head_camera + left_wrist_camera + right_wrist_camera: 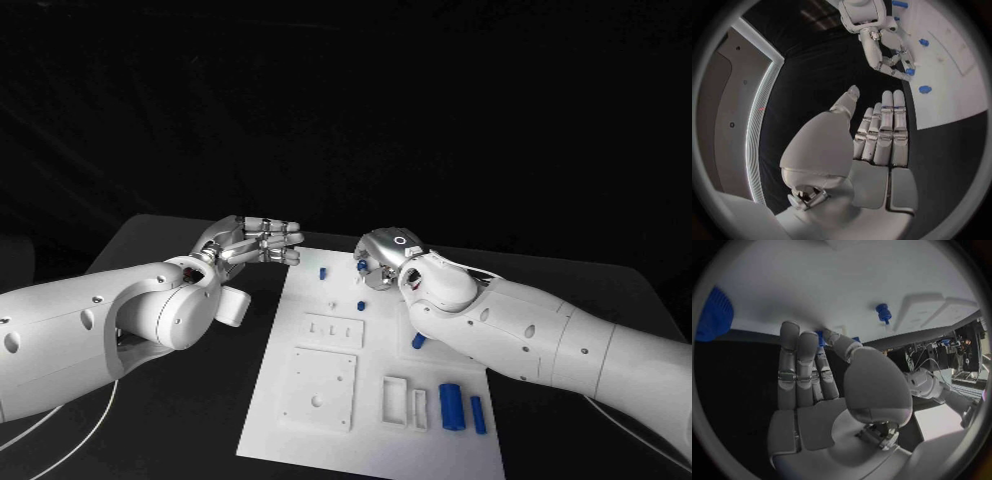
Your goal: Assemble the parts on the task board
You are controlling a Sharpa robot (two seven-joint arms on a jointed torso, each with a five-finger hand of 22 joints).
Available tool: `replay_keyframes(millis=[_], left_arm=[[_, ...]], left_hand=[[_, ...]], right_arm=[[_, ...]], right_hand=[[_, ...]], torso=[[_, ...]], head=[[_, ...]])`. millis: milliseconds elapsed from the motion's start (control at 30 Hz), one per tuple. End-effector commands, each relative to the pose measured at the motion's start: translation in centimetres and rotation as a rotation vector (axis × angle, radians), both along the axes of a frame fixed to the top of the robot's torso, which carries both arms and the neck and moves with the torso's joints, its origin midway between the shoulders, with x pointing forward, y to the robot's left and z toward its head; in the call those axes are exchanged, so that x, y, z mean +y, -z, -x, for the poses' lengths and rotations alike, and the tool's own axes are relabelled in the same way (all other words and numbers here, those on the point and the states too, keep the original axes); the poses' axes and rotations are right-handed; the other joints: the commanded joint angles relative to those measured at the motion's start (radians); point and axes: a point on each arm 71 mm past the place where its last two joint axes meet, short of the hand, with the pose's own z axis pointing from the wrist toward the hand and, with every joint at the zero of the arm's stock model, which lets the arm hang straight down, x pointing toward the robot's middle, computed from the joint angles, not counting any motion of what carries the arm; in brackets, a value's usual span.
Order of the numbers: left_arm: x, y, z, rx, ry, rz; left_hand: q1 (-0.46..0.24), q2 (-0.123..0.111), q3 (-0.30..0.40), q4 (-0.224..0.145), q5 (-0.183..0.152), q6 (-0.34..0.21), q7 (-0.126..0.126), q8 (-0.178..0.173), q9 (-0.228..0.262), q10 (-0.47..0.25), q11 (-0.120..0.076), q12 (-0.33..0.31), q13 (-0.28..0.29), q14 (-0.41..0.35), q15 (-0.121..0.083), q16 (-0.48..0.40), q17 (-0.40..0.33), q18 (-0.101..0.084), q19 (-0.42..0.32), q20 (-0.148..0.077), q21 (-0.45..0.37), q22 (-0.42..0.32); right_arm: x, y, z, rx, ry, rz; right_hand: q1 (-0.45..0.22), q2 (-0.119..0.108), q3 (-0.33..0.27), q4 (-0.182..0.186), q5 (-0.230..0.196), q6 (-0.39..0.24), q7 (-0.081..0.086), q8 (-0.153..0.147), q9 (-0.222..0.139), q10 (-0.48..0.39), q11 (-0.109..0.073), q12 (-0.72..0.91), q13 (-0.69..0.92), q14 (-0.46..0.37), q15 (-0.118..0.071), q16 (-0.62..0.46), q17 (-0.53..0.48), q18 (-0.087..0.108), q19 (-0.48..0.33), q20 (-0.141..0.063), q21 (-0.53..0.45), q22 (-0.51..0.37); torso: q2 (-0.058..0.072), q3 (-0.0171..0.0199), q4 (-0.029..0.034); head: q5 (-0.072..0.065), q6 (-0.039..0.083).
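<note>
The right hand pinches a small blue part at its fingertips over the task board; lower it upright, while the empty, loosely open left hand waits alongside.

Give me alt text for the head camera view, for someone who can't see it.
Two white robot arms reach over a white task board on a black table. The right hand touches down at the board's far edge by small blue parts; the left hand hovers beside the board, holding nothing.
</note>
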Motion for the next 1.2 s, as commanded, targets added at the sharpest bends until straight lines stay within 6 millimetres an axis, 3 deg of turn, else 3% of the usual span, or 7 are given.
replay_keyframes(millis=[33,533,700,833,900,933,1200], left_arm=[[-0.1,-0.2,0.0,-0.007,0.014,0.002],[0.9,-0.2,-0.3,-0.011,-0.015,-0.003],[1.1,-0.2,-0.3,-0.012,-0.017,-0.003],[1.3,-0.2,-0.3,-0.013,-0.019,-0.003],[1.4,-0.2,-0.3,-0.013,-0.02,-0.002],[1.4,-0.2,-0.3,-0.013,-0.02,-0.002],[1.4,-0.2,-0.3,-0.013,-0.016,-0.001]], left_hand=[[0.002,0.011,-0.001,-0.004,-0.006,-0.007,0.002,0.0,-0.001,-0.005,-0.001,0.0,0.002,0.002,0.007,0.003,-0.001,-0.003,0.0,0.003,0.005,-0.002],[0.001,0.011,-0.002,-0.004,-0.006,-0.01,0.003,0.0,-0.001,-0.007,0.0,0.0,0.002,0.002,0.007,0.003,-0.001,-0.003,0.0,0.003,0.006,-0.002],[0.001,0.011,-0.002,-0.004,-0.006,-0.01,0.003,0.0,-0.001,-0.007,0.0,0.0,0.002,0.002,0.007,0.003,-0.001,-0.003,0.0,0.003,0.006,-0.002],[0.001,0.011,-0.002,-0.004,-0.006,-0.01,0.003,0.0,-0.001,-0.007,0.0,0.0,0.002,0.002,0.007,0.003,-0.001,-0.003,0.0,0.003,0.006,-0.002],[0.003,0.011,-0.001,-0.005,-0.006,-0.006,0.002,0.0,-0.001,-0.005,-0.001,0.0,0.002,0.003,0.006,0.003,0.0,-0.003,0.0,0.003,0.008,-0.003],[0.003,0.011,-0.001,-0.005,-0.006,-0.006,0.002,0.0,-0.001,-0.005,-0.001,0.0,0.002,0.003,0.006,0.003,0.0,-0.003,0.0,0.003,0.008,-0.003],[0.003,0.011,-0.001,-0.005,-0.006,-0.006,0.002,0.0,-0.001,-0.005,-0.001,0.0,0.002,0.003,0.006,0.003,0.0,-0.003,0.0,0.003,0.008,-0.003]], right_arm=[[-0.4,-0.2,0.3,-0.013,-0.008,-0.022],[-5.4,-3.8,2.2,-0.006,0.021,-0.134],[-7.7,-4.9,2.8,0.025,0.039,-0.18],[-9.8,-5.2,2.9,0.065,0.067,-0.205],[-10.6,-5.1,2.9,0.086,0.08,-0.204],[-10.8,-5.1,2.8,0.093,0.084,-0.204],[-12.4,-4.1,2.1,0.17,0.123,-0.191]], right_hand=[[0.023,-0.006,-0.033,0.015,0.002,-0.01,-0.005,-0.001,-0.001,-0.022,0.006,0.0,0.0,0.0,0.007,-0.003,-0.004,0.017,0.018,0.008,-0.018,-0.01],[0.02,-0.035,-0.084,0.063,0.008,-0.032,-0.023,-0.001,-0.002,0.035,-0.007,0.001,0.001,-0.001,-0.005,-0.007,-0.006,0.014,0.029,-0.001,-0.047,-0.014],[-0.011,-0.037,-0.016,0.067,0.021,-0.001,0.006,0.002,0.001,0.182,-0.043,0.008,0.004,0.002,-0.028,0.0,0.002,-0.006,0.031,-0.023,-0.041,-0.002],[-0.004,-0.023,-0.036,0.067,0.023,0.043,-0.009,0.001,0.004,0.375,-0.107,0.046,0.039,0.001,-0.07,0.008,0.02,-0.036,0.03,-0.06,-0.03,0.015],[-0.01,-0.033,-0.072,0.066,0.04,0.045,-0.015,0.001,0.004,0.42,-0.123,0.109,0.109,0.003,-0.084,0.01,0.028,-0.057,0.032,-0.079,-0.026,0.022],[-0.006,-0.014,-0.135,0.066,0.087,0.052,-0.016,0.009,0.006,0.332,-0.13,0.225,0.286,0.002,-0.094,0.015,0.048,-0.083,0.034,-0.098,-0.009,0.039],[-0.026,-0.001,-0.279,0.068,0.197,0.006,-0.016,0.001,0.018,0.173,-0.126,0.716,0.888,-0.016,-0.087,0.091,0.184,-0.074,0.039,-0.087,0.226,0.203]], torso=[[0.0,0.0011,-0.0006],[-0.003,0.0103,-0.0181],[-0.006,0.0155,-0.0262],[-0.009,0.0191,-0.0347],[-0.01,0.0203,-0.0372],[-0.01,0.0211,-0.0381],[-0.008,0.0202,-0.0338]], head=[[0.0,0.003],[-0.007,0.024],[-0.013,0.032],[-0.013,0.036],[-0.015,0.036],[-0.015,0.036],[-0.023,0.034]])
